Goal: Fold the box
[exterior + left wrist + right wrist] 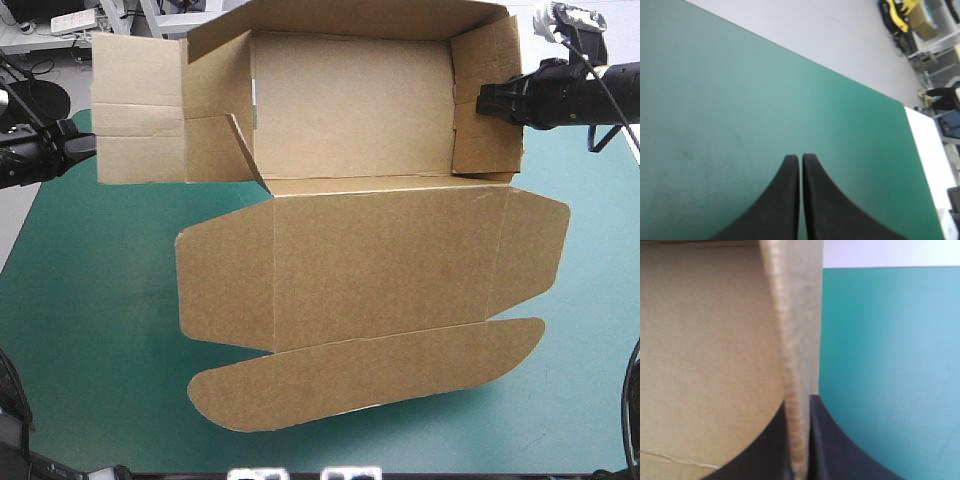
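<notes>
The brown box (pixel 350 110) is held up above the far half of the table as an open tray. Its back and right walls stand raised, and its left side panel (pixel 135 110) is folded out flat. The lid (pixel 380 260) hangs down toward the near edge with its rounded flaps spread. My right gripper (pixel 485 100) is shut on the tray's right wall, whose board edge (pixel 790 340) runs up between the black fingers (pixel 832 440). My left gripper (pixel 85 143) hovers just left of the flat side panel, shut and holding nothing, with only teal-green cover ahead of it (pixel 800 157).
Bare teal-green cover (pixel 90 300) shows left of the lid, along the near edge and at the right (pixel 600 300). In the left wrist view the table's edge (pixel 840 67) runs close beyond the fingers.
</notes>
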`<state>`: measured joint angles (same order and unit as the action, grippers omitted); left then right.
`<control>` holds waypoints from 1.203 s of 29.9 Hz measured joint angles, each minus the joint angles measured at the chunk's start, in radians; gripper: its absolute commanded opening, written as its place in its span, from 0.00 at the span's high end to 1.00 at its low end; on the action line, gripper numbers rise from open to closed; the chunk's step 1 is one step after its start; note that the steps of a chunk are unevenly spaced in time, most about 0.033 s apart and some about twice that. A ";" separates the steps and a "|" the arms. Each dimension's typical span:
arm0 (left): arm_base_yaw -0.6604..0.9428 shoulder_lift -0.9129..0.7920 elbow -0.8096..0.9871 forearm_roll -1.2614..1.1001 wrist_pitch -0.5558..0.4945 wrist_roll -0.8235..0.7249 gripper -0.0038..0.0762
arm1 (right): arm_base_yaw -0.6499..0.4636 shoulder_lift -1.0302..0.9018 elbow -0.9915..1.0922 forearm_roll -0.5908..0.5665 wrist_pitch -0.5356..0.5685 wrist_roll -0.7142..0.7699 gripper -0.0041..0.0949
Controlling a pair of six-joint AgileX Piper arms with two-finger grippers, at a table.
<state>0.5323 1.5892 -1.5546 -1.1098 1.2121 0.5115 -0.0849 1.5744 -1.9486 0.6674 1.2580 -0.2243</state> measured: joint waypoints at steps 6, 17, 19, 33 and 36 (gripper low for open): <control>-0.023 0.027 0.000 -0.141 0.005 0.044 0.94 | -0.001 -0.022 -0.015 0.057 0.000 -0.006 0.97; -0.239 0.022 -0.003 -0.296 0.005 0.091 0.94 | 0.002 -0.019 -0.015 0.041 0.000 -0.023 0.97; -0.255 0.012 -0.008 -0.299 0.005 0.096 0.94 | 0.002 -0.012 -0.015 0.020 0.000 -0.021 0.97; -0.319 -0.079 -0.013 -0.296 0.013 0.100 0.94 | 0.061 0.068 -0.014 -0.034 -0.036 -0.017 0.97; -0.331 -0.079 -0.013 -0.294 0.013 0.102 0.94 | 0.077 0.075 -0.014 -0.064 -0.058 -0.007 0.97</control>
<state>0.2009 1.5101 -1.5678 -1.4040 1.2251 0.6139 -0.0077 1.6496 -1.9631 0.6030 1.1995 -0.2315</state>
